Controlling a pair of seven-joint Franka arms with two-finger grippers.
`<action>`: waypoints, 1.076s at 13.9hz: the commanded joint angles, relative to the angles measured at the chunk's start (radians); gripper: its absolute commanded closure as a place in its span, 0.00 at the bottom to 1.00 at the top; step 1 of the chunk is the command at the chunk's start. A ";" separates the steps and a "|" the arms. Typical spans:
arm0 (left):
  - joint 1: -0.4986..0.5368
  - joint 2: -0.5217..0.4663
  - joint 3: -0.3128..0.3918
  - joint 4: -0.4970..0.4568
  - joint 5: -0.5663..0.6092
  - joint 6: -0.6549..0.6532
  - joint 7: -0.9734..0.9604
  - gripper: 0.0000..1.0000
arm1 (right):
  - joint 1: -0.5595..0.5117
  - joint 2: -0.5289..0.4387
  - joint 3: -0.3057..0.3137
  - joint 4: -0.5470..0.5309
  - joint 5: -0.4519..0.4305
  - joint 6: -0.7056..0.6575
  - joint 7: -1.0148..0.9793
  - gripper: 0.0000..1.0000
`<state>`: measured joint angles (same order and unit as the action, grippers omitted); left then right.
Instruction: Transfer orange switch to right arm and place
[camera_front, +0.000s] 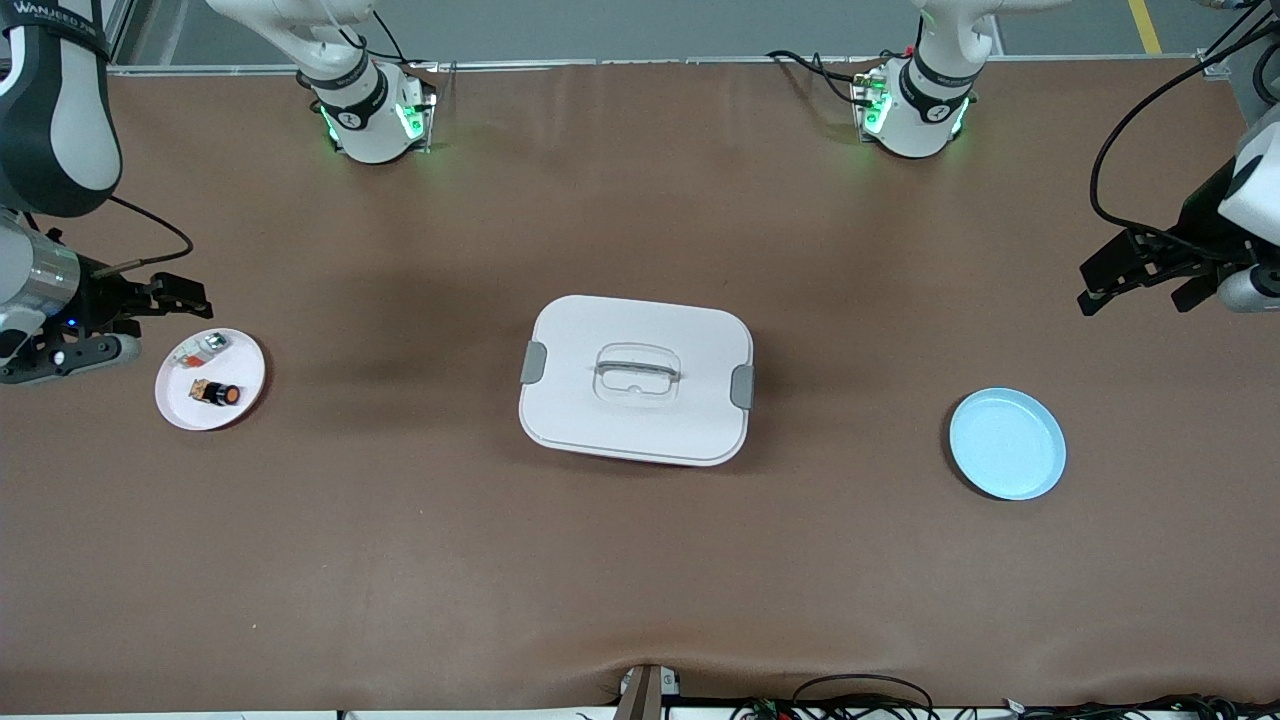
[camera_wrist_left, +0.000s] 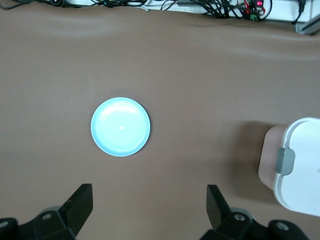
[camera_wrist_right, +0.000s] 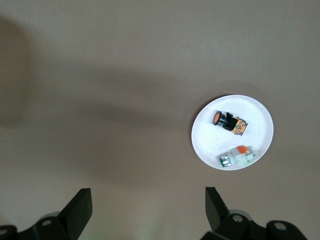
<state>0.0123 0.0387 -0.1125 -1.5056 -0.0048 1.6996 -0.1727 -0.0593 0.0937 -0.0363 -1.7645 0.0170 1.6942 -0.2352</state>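
Note:
The orange switch (camera_front: 218, 394), a stubby black cylinder with an orange face, lies on its side on a small white plate (camera_front: 250, 372) at the right arm's end of the table. The right wrist view also shows the orange switch (camera_wrist_right: 223, 120) on the white plate (camera_wrist_right: 205, 140). My right gripper (camera_front: 185, 297) hangs open just beside that plate, toward the robots' bases, holding nothing; its jaws (camera_wrist_right: 148, 192) stand wide over bare table. My left gripper (camera_front: 1100, 285) is open and empty at the left arm's end; the left gripper (camera_wrist_left: 149, 189) is above bare table.
A silvery-white and orange-red part (camera_front: 205, 350) shares the white plate. A white lidded box (camera_front: 636, 380) with grey latches sits mid-table. A light blue plate (camera_front: 1007, 444) lies at the left arm's end, nearer the front camera than the left gripper.

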 joint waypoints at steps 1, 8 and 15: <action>0.005 -0.011 -0.007 0.005 -0.009 -0.009 -0.021 0.00 | 0.044 -0.012 -0.007 0.075 0.021 -0.077 0.233 0.00; 0.005 -0.010 -0.001 0.016 -0.003 -0.009 0.071 0.00 | 0.107 0.000 -0.008 0.246 0.006 -0.146 0.502 0.00; 0.017 0.000 -0.003 0.016 -0.003 -0.015 0.070 0.00 | 0.098 0.000 -0.011 0.244 0.021 -0.180 0.436 0.00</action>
<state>0.0225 0.0399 -0.1126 -1.4948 -0.0048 1.6955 -0.1196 0.0437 0.0895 -0.0441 -1.5397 0.0230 1.5406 0.2248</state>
